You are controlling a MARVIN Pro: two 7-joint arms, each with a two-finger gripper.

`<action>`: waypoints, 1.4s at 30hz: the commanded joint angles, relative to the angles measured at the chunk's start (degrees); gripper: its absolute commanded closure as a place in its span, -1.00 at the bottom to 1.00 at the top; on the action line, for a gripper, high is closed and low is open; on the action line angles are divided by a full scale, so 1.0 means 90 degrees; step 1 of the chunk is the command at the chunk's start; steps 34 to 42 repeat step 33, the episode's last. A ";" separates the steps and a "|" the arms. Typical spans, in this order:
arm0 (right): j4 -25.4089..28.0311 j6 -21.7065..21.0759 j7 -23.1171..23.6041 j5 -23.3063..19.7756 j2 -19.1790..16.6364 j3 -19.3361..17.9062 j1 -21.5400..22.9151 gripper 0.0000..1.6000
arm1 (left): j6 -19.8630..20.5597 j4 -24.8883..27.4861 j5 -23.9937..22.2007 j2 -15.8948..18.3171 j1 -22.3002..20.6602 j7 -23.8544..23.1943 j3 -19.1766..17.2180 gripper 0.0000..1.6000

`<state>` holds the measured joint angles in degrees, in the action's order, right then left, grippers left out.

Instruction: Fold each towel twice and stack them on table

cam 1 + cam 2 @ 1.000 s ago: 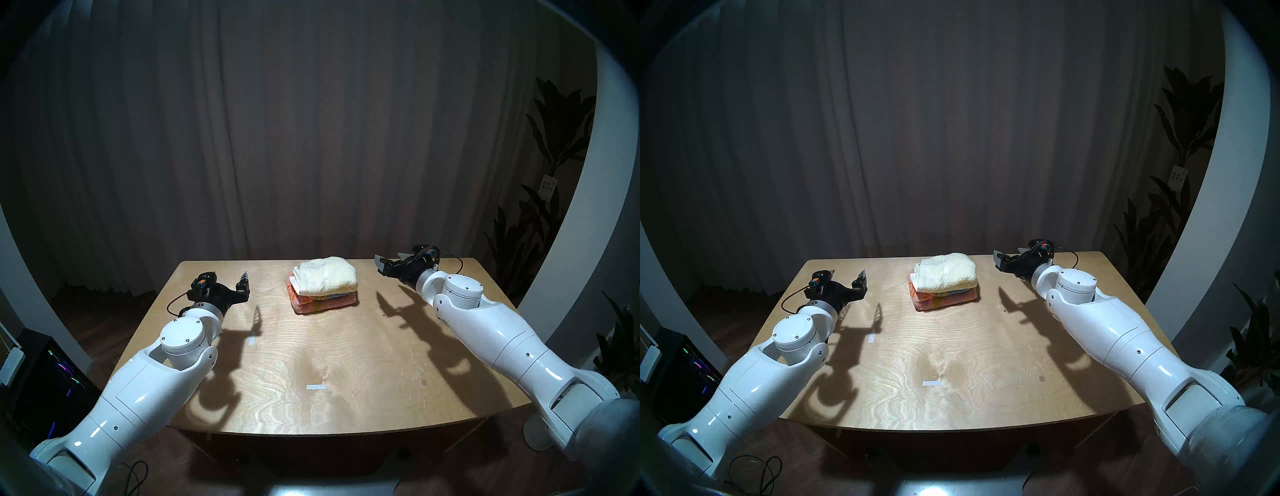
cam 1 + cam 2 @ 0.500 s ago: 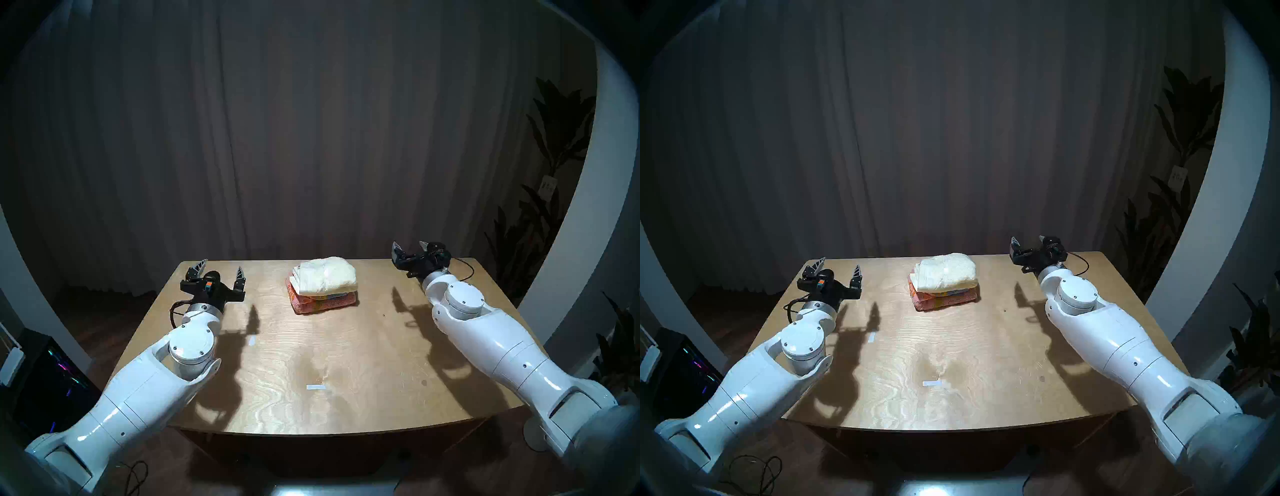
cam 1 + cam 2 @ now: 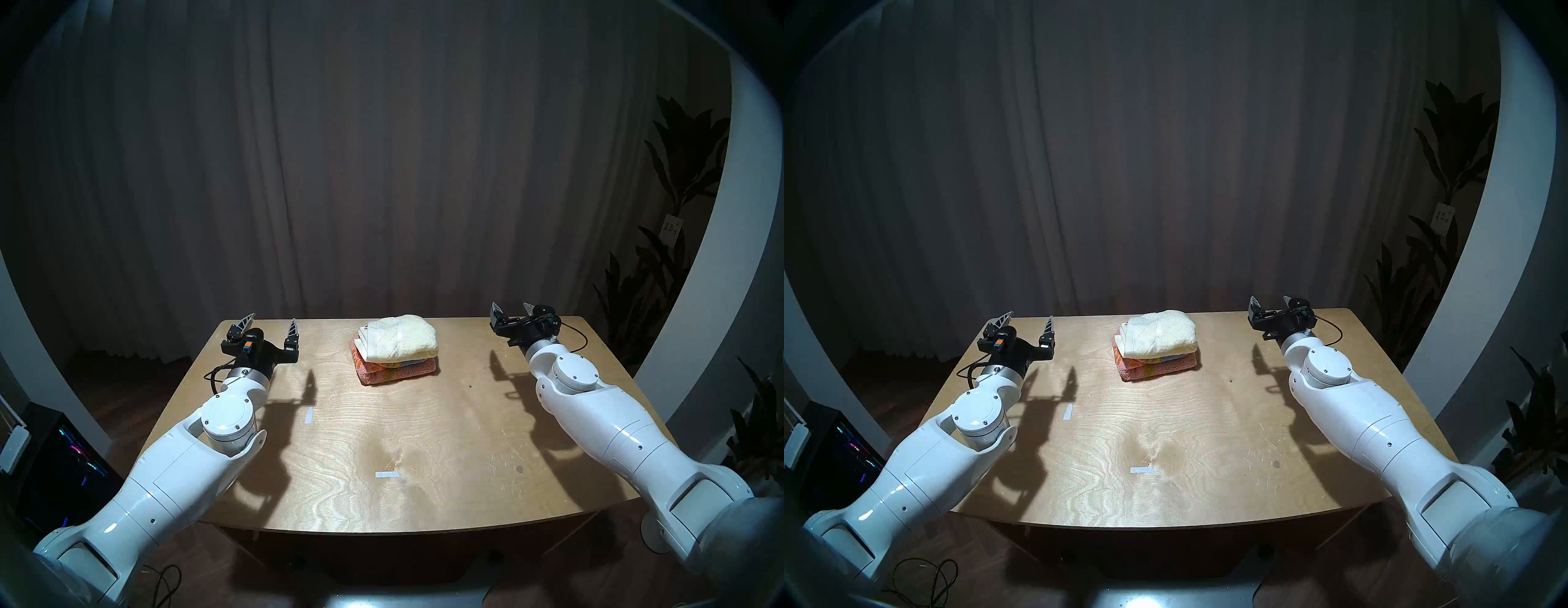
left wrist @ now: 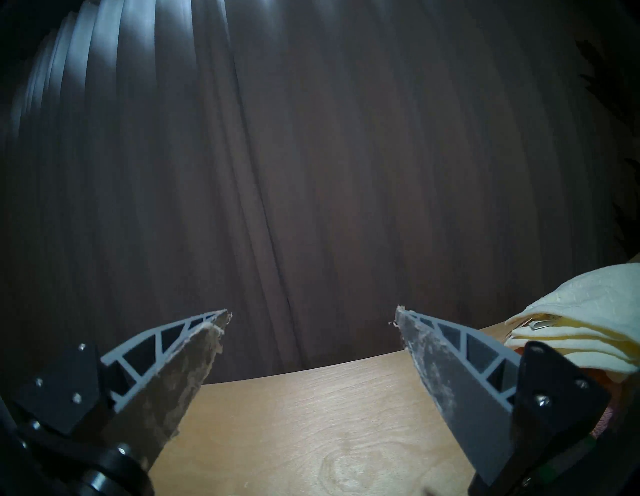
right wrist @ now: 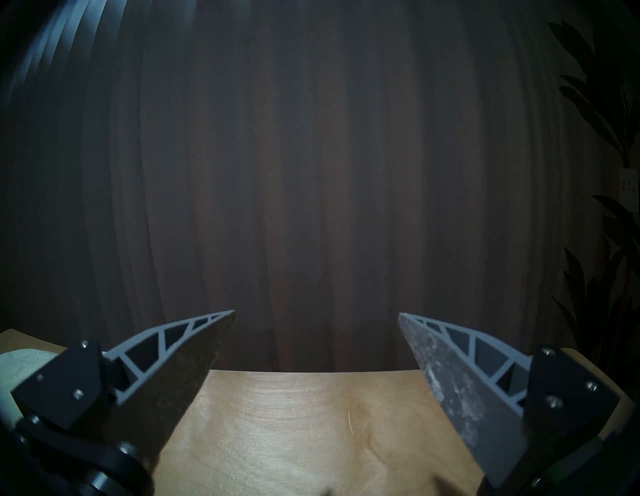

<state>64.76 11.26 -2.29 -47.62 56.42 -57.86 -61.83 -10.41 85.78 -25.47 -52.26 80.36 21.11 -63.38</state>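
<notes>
The cream towel (image 3: pixel 401 338) lies folded on top of the folded pink patterned towel (image 3: pixel 396 370), stacked at the far centre of the table (image 3: pixel 382 441). The left gripper (image 3: pixel 271 329) hovers at the far left, jaws spread, empty. The right gripper (image 3: pixel 511 311) hovers at the far right, jaws spread, empty. Both are well apart from the stack.

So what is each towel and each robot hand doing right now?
cream towel: folded, lying on top of the patterned towel.
patterned towel: folded, flat on the table, bottom of the stack.
left gripper: open, empty, left of the stack, touching no towel.
right gripper: open, empty, right of the stack, touching no towel.
</notes>
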 commanded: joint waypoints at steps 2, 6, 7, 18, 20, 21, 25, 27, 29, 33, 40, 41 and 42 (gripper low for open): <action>-0.0293 -0.0197 0.0895 -0.0294 -0.0037 -0.0079 0.0569 -1.00 | -0.0365 -0.0236 -0.0072 0.0097 -0.0331 -0.0587 -0.0015 -1.00; -0.0473 -0.0256 0.1265 -0.0350 0.0002 -0.0028 0.0629 -1.00 | -0.0541 -0.0434 -0.0117 0.0095 -0.0406 -0.0815 -0.0038 -1.00; -0.0510 -0.0258 0.1331 -0.0361 0.0018 -0.0027 0.0641 -1.00 | -0.0542 -0.0475 -0.0061 0.0091 -0.0435 -0.0798 -0.0033 -1.00; -0.0612 0.0153 0.0969 -0.0202 0.0229 -0.0076 0.0532 -1.00 | -0.0549 -0.0653 -0.0115 -0.0108 -0.0543 -0.0665 -0.0130 -1.00; -0.0618 0.0180 0.0949 -0.0181 0.0239 -0.0078 0.0531 -1.00 | -0.0559 -0.0661 -0.0108 -0.0115 -0.0544 -0.0664 -0.0134 -1.00; -0.0620 0.0188 0.0943 -0.0173 0.0242 -0.0079 0.0531 -1.00 | -0.0562 -0.0663 -0.0106 -0.0117 -0.0544 -0.0664 -0.0136 -1.00; -0.0626 0.0209 0.0928 -0.0151 0.0252 -0.0085 0.0529 -1.00 | -0.0571 -0.0668 -0.0099 -0.0124 -0.0545 -0.0663 -0.0140 -1.00; -0.0630 0.0221 0.0920 -0.0134 0.0259 -0.0092 0.0526 -1.00 | -0.0576 -0.0672 -0.0092 -0.0129 -0.0544 -0.0663 -0.0144 -1.00; -0.0631 0.0226 0.0918 -0.0126 0.0263 -0.0096 0.0525 -1.00 | -0.0578 -0.0674 -0.0088 -0.0132 -0.0544 -0.0663 -0.0147 -1.00; -0.0634 0.0232 0.0916 -0.0114 0.0269 -0.0104 0.0522 -1.00 | -0.0580 -0.0676 -0.0081 -0.0138 -0.0542 -0.0665 -0.0153 -1.00; -0.0634 0.0232 0.0916 -0.0114 0.0269 -0.0104 0.0522 -1.00 | -0.0580 -0.0676 -0.0081 -0.0138 -0.0542 -0.0665 -0.0153 -1.00; -0.0634 0.0232 0.0916 -0.0114 0.0269 -0.0104 0.0522 -1.00 | -0.0580 -0.0676 -0.0081 -0.0138 -0.0542 -0.0665 -0.0153 -1.00; -0.0634 0.0232 0.0916 -0.0114 0.0269 -0.0104 0.0522 -1.00 | -0.0580 -0.0676 -0.0081 -0.0138 -0.0542 -0.0665 -0.0153 -1.00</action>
